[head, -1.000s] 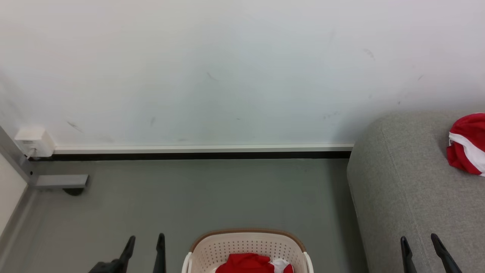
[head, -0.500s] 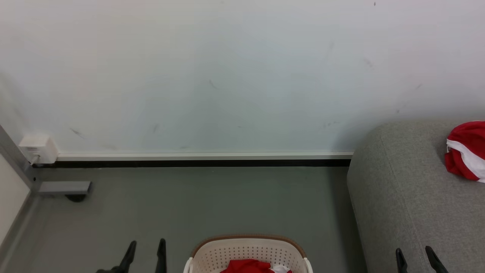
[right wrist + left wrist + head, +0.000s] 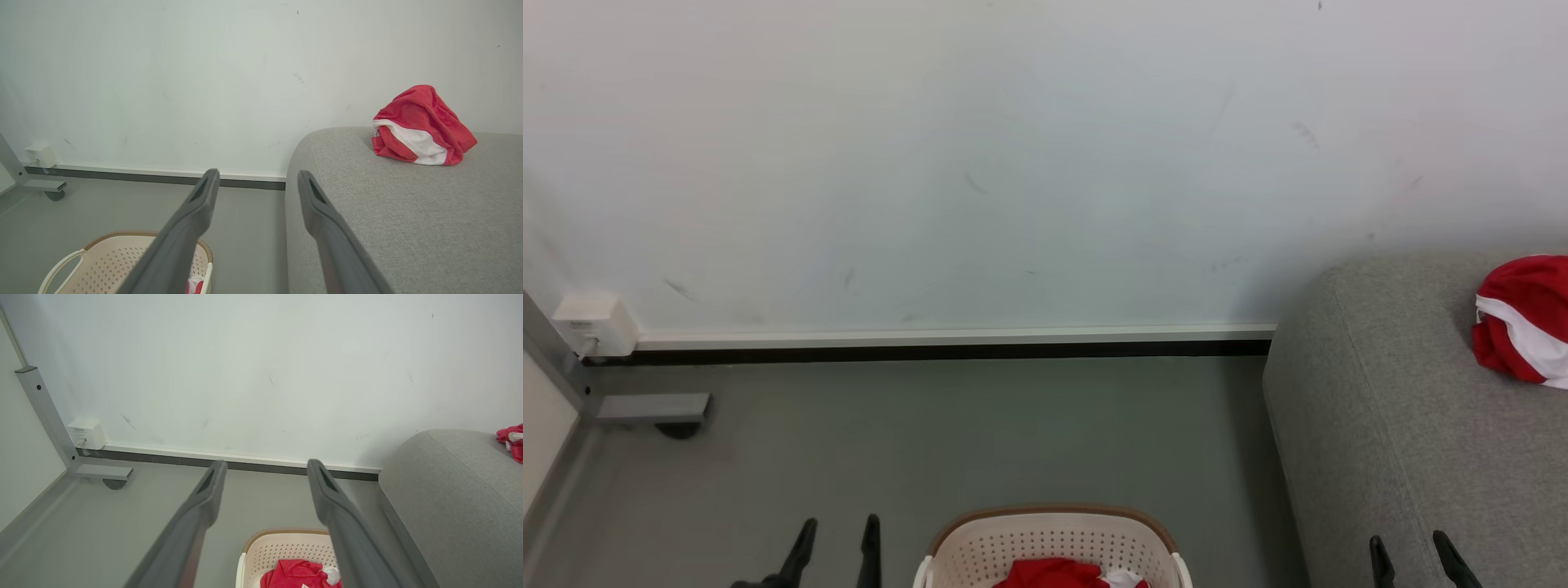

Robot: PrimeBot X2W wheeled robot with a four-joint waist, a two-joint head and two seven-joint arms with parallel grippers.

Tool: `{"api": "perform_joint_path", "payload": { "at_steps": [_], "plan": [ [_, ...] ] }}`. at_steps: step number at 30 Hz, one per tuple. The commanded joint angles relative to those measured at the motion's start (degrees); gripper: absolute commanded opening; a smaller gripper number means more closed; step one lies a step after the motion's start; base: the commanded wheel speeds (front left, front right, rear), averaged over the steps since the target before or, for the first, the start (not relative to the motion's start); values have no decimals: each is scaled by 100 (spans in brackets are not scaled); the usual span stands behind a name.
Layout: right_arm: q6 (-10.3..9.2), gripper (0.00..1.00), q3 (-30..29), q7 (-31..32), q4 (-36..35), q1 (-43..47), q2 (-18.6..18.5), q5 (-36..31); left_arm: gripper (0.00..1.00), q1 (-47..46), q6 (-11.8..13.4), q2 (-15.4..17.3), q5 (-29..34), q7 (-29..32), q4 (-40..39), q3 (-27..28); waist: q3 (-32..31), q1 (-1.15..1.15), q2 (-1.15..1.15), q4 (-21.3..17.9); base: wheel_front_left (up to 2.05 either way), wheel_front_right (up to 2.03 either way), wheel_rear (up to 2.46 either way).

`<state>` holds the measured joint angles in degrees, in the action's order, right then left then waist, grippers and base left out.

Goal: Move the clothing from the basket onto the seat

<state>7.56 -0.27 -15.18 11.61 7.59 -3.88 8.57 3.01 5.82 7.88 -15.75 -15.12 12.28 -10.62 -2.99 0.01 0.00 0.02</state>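
Pale wall (image 3: 1013,163) with faint scuff marks; dark baseboard (image 3: 947,352) along its foot; grey floor (image 3: 980,441) below. Far left: white socket box (image 3: 595,325) on the wall, and a grey metal foot (image 3: 645,406) with a caster under it. Basket (image 3: 1054,541) stands on the floor at near centre, just left of the seat (image 3: 1413,425) with a strip of floor between them; its near part is cut off by the head view's bottom edge. Red clothing (image 3: 1052,574) with a bit of white lies crumpled inside the basket, below the rim. Seat takes up the right side, its rounded left end toward the basket. Second garment (image 3: 421,122), red with a white band, sits bunched on top of the seat at far right, near the wall and well apart from the basket. Left gripper (image 3: 840,524): near left, over bare floor, left of the basket; fingers spread wide, nothing between them. Right gripper (image 3: 1407,541): near right, over the seat; fingers likewise wide apart and empty. Neither gripper touches the clothing.
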Motion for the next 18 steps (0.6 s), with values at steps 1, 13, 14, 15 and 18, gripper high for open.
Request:
{"api": "perform_joint_path", "payload": {
  "at_steps": [1,13,14,15,18],
  "plan": [
    [-15,100,-14,6,-1,-20,-19,8,100,48,-27,-26,53,-5,16,41,4,-1,0,-11,0,0,0],
    [-15,100,-28,6,-47,-23,-37,40,100,54,-171,-132,225,-5,60,200,20,-1,0,-63,0,0,0],
    [-15,100,-24,6,-54,-27,-44,44,100,46,-178,-146,240,-5,62,199,24,-1,0,-69,0,0,0],
    [-15,100,-19,6,-64,-32,-50,44,100,34,-205,-160,259,-5,70,191,27,-1,0,-78,0,0,0],
    [-15,100,-18,6,-117,-87,-56,58,100,-23,-283,-191,299,-4,111,115,83,-1,0,-139,0,0,0]
  ]
}}
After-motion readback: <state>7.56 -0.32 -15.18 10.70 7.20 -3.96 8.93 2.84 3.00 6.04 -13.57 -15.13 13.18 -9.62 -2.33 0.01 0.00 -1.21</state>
